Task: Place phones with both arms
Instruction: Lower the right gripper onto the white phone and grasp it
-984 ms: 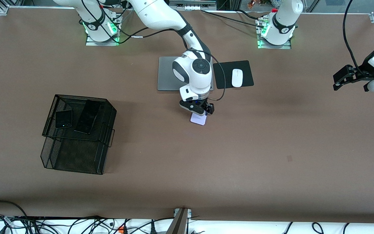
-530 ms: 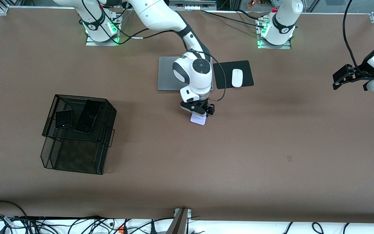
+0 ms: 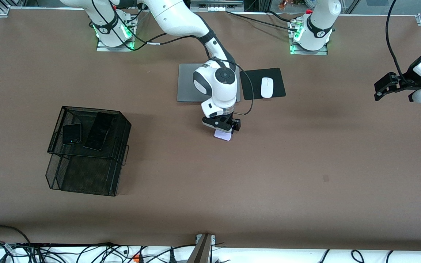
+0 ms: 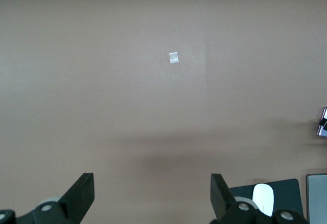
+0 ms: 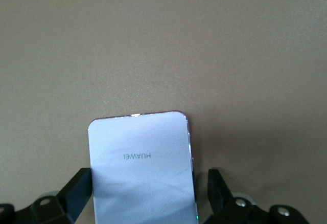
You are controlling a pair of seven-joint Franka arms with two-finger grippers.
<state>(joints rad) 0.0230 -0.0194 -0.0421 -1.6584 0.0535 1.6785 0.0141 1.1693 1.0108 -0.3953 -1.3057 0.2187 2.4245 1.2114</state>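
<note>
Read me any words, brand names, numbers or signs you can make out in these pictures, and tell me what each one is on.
"HUAWEI": on the pale lilac phone, upside down in the right wrist view, lying between the open fingers of the right gripper.
No text can be read on the two black phones, the white mouse, the laptop or the small pale tag.

brown table (image 3: 305,153) carries mesh basket (image 3: 86,171), laptop (image 3: 186,86), mousepad (image 3: 254,89), lilac phone (image 3: 223,136)

A matte brown tabletop (image 3: 305,190) fills the view — tangled black cables (image 3: 86,252) run along its near edge.
</note>
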